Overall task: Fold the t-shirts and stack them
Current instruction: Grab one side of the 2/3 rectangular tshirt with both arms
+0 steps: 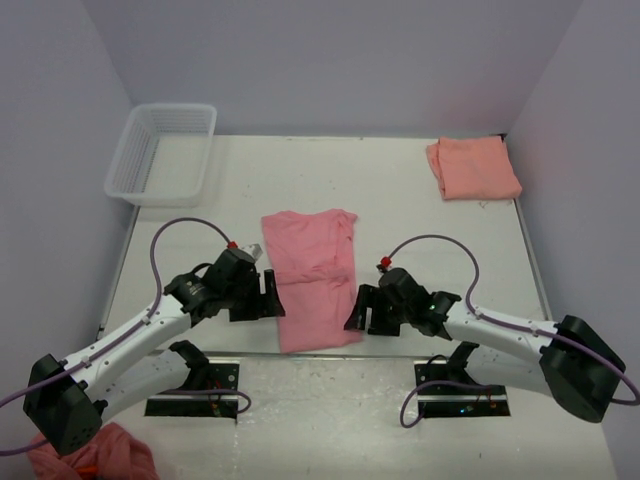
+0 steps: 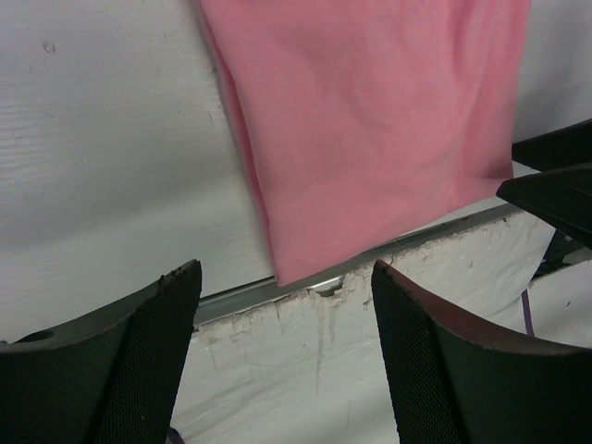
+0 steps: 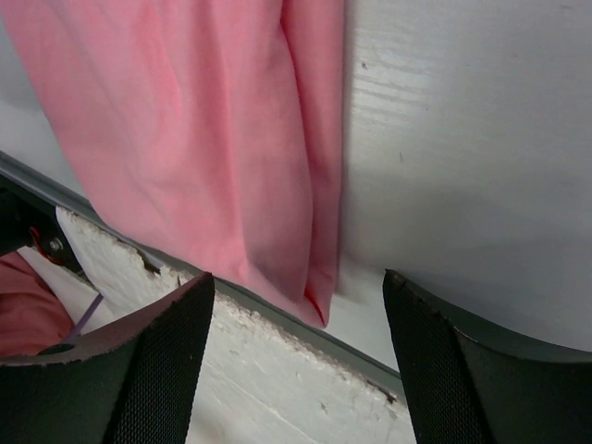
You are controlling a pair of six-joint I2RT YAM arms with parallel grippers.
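Note:
A rose-pink t-shirt (image 1: 312,275) lies folded into a long strip in the middle of the table, its near end at the front edge. Its near corners show in the left wrist view (image 2: 370,120) and the right wrist view (image 3: 203,139). My left gripper (image 1: 268,297) stands open just left of that near end, nothing between its fingers (image 2: 282,287). On the other side my right gripper (image 1: 358,312) is open and empty (image 3: 298,282). A salmon-orange t-shirt (image 1: 473,167) lies folded at the back right corner.
A white mesh basket (image 1: 160,150) stands at the back left. The table's metal front edge strip (image 2: 231,301) runs under both grippers. More pink cloth (image 1: 95,455) lies bunched below the left arm's base. Grey walls close in the table on three sides.

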